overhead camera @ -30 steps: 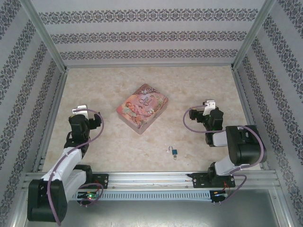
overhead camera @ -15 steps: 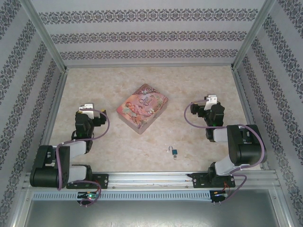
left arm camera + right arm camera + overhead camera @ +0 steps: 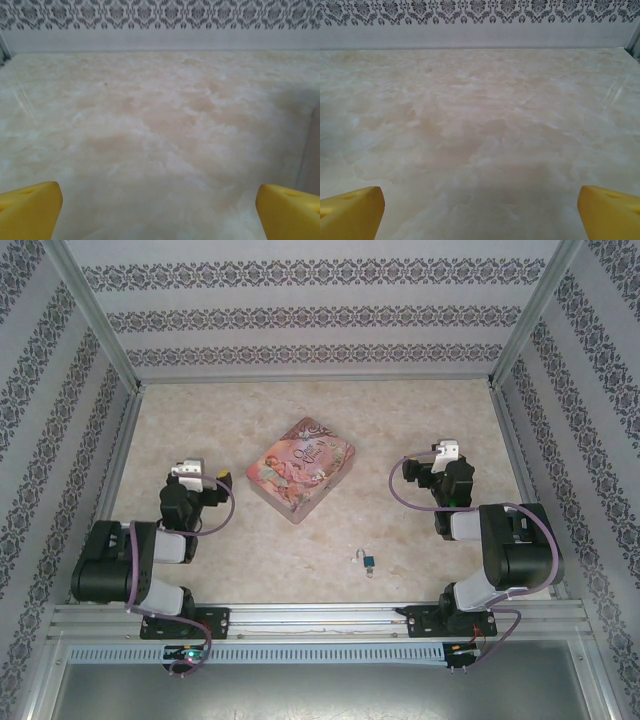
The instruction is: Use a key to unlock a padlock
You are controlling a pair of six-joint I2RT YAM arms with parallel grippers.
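**Left fingers**: spread wide, one yellow pad at each lower corner of the wrist view, holding nothing, with bare bench below.

**Right fingers**: likewise wide apart and empty.

**Bench**: pale marbled cream, enclosed by walls papered in grey damask bands.

**Tin**: pink and illustrated, lying mid-bench, turned askew. The left fingers are at its 9 o'clock and the right fingers at its 3 o'clock, both apart from it.

**Padlock**: blue body and silver shackle, lying flat at the tin's 5 o'clock near the front rail, in open view.
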